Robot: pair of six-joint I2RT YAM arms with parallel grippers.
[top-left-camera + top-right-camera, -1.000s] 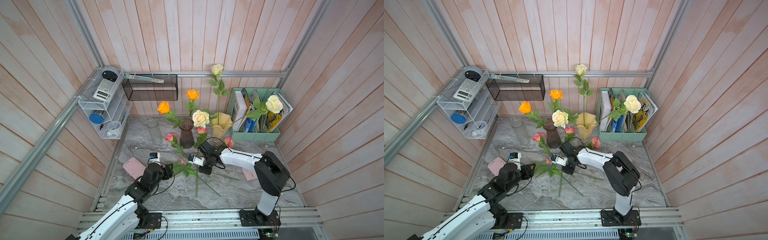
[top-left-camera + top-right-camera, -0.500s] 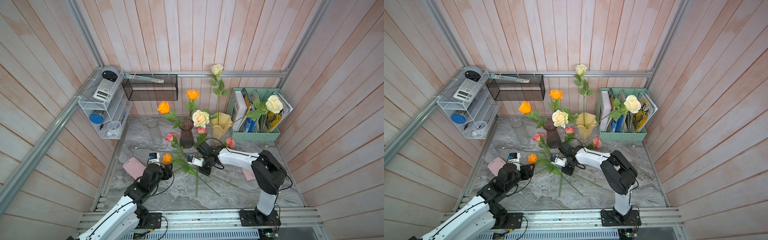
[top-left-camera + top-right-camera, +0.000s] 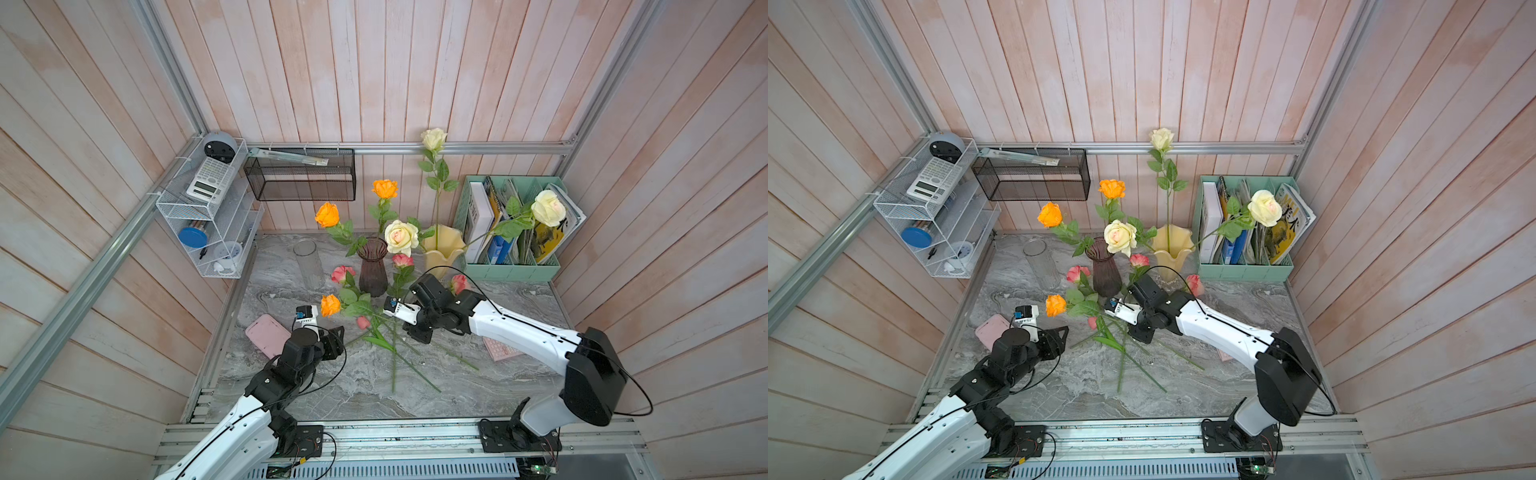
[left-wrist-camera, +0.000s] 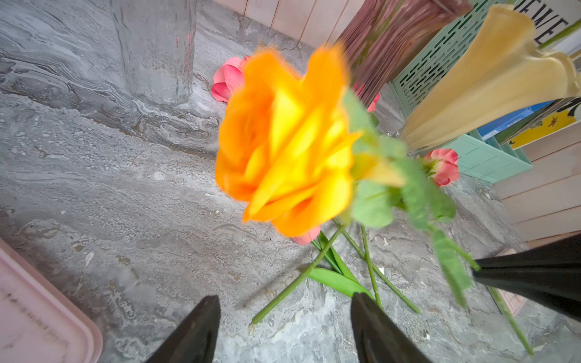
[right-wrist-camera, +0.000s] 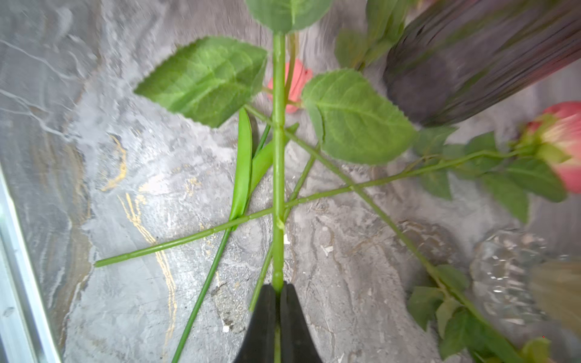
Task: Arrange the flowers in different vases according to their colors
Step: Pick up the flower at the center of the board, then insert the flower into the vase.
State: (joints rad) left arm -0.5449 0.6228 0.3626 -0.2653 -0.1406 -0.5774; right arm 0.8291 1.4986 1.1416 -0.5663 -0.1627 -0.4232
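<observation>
Orange rose (image 3: 330, 304) higher; two in purple vase (image 3: 372, 266)

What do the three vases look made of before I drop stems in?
Clear vase: smooth see-through glass, likely; the tabletop shows through it. Purple vase: dark ribbed tinted glass, faintly translucent. Yellow vase: matte, opaque wavy rim; ceramic, frosted glass or plastic, cannot tell.
</observation>
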